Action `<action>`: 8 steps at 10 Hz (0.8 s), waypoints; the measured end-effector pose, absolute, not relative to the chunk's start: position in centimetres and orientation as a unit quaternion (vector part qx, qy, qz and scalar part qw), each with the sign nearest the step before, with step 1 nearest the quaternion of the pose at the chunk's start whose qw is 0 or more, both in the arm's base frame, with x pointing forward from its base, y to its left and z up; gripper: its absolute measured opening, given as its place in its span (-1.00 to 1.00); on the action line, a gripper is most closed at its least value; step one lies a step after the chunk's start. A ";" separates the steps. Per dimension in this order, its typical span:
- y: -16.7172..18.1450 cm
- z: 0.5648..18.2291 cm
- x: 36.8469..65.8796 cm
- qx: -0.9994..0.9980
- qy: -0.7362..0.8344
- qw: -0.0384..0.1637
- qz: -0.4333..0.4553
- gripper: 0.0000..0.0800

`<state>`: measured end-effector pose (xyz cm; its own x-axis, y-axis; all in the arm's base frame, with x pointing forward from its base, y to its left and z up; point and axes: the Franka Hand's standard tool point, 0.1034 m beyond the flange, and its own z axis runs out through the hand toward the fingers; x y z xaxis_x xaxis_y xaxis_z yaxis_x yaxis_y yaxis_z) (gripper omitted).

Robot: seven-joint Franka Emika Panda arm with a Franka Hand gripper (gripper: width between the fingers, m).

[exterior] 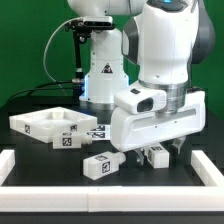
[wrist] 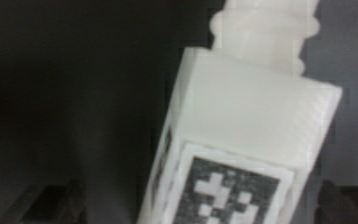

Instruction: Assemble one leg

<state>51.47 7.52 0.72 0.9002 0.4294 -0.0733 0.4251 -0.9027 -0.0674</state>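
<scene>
A black bench (exterior: pixel 40 165), edged by a low white rail (exterior: pixel 100 193), is stretching out before a green backdrop (exterior: pixel 30 45); on it the leg (exterior: pixel 155 155) is lying directly beneath the arm (exterior: pixel 165 50), with the jaws standing to either side of it. In the wrist view the same leg (wrist: pixel 238 120) is filling the picture at a tilt, showing its screw peg (wrist: pixel 265 25) at one end and a tag (wrist: pixel 220 192) at the other. The jaws are looking spread open there, with dark gaps between them and the leg, so nothing is being gripped.

A second leg (exterior: pixel 100 166) is resting loose nearby, toward the exterior view's left; the big panel (exterior: pixel 45 125) is sitting further that way, and no leg is showing fixed in it.

By my judgement the task is only beginning; the grasp, the carry to the panel and the screwing-in are all left to do.

The arm's bulky wrist is hiding only the upper part of the jaws in the exterior view; the wrist view is blurring badly, so I cannot tell whether the jaws are touching the bench; the panel's holes are not showing.
</scene>
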 end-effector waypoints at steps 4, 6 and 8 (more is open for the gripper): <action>7.7 0.9 51.4 -0.976 -0.211 0.025 0.043 -0.29; 10.9 3.4 49.4 -0.987 -0.155 0.022 0.045 -0.29; 14.5 5.0 47.3 -0.992 -0.117 0.017 0.042 -0.29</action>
<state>47.33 14.47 4.95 0.9689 0.2342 -0.0792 0.2314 -0.9719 -0.0437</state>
